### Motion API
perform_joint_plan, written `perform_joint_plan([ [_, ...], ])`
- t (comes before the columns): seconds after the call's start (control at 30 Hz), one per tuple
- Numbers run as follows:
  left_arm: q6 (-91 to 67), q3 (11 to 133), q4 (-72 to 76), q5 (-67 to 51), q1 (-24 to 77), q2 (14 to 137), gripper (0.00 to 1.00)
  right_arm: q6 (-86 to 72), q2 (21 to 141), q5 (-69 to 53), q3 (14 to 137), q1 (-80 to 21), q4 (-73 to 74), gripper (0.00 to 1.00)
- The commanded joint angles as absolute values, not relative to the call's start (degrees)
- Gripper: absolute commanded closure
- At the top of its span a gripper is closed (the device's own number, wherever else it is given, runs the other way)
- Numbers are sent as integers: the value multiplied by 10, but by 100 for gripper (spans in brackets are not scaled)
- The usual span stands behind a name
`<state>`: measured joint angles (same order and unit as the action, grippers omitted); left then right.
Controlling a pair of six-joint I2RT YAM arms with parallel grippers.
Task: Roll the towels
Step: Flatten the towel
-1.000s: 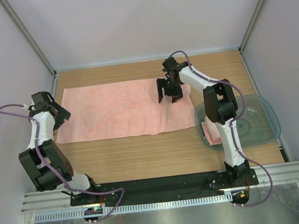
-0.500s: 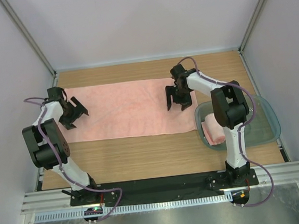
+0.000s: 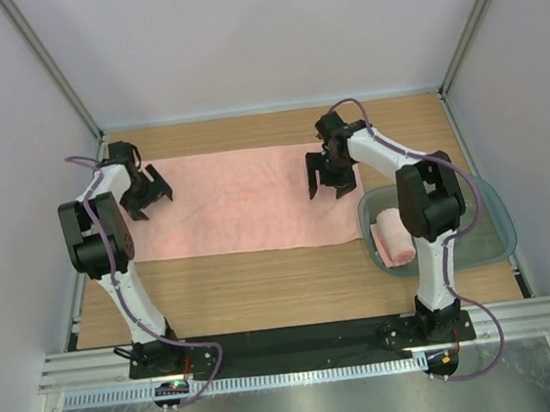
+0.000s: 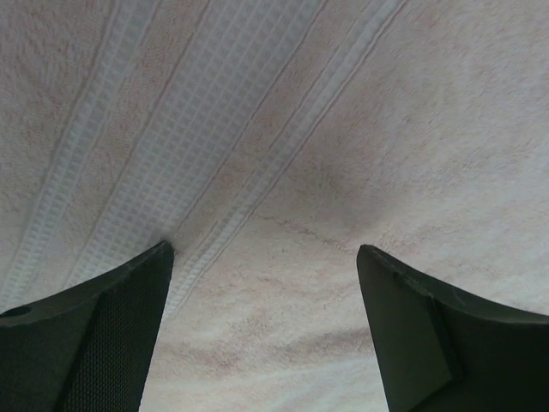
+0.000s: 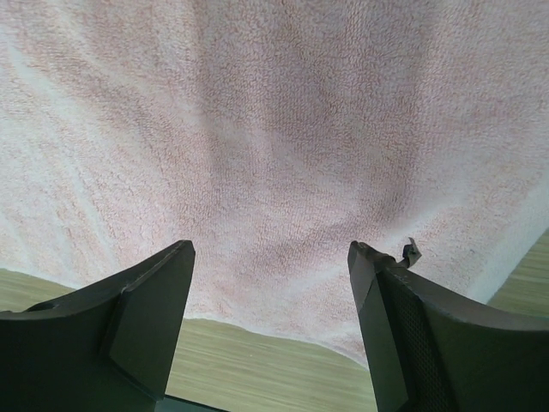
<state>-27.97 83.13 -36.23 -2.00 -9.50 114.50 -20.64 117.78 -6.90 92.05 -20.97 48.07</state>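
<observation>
Rolling not begun: long towel (image 3: 235,200) laid flat on worktop (image 3: 264,286); both arms' jaws wide open, nothing gripped.
The left pincer (image 3: 153,201) is held over the towel's L end, above the pale striped band (image 4: 197,129); the right pincer (image 3: 334,192) is poised at the R end, close to a towel edge. A second towel (image 3: 392,237), already rolled, is seen in the tray (image 3: 497,212). Risks, as judged: only surface pile may be pinched if descent is shallow, so the edge slips; uneven pull btwn arms could skew the roll; the tray, near the R arm, may be knocked.
</observation>
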Motion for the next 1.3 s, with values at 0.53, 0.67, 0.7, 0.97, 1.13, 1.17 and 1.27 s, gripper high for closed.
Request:
perform_joint_plan([
  [0.53,-258,887,-408,37,-218,1192,12,-185,1136,-77,936,-208,490,20],
  [0.67,-264,882,-403,7,-221,1167,12,-184,1127,-79,937,-207,485,20],
  [0.7,-265,879,-401,-12,-221,1158,12,-187,1124,-81,937,-208,483,20],
  [0.97,-321,832,-442,72,-213,1020,12,-199,1088,-95,919,-208,468,20],
  [1.13,-370,751,-494,160,-229,895,11,-217,1059,-105,893,-232,448,20],
  [1.17,-376,718,-495,183,-235,876,11,-221,1055,-106,885,-242,447,20],
  [1.27,-358,664,-468,165,-293,821,7,-222,1049,-105,869,-286,447,20],
])
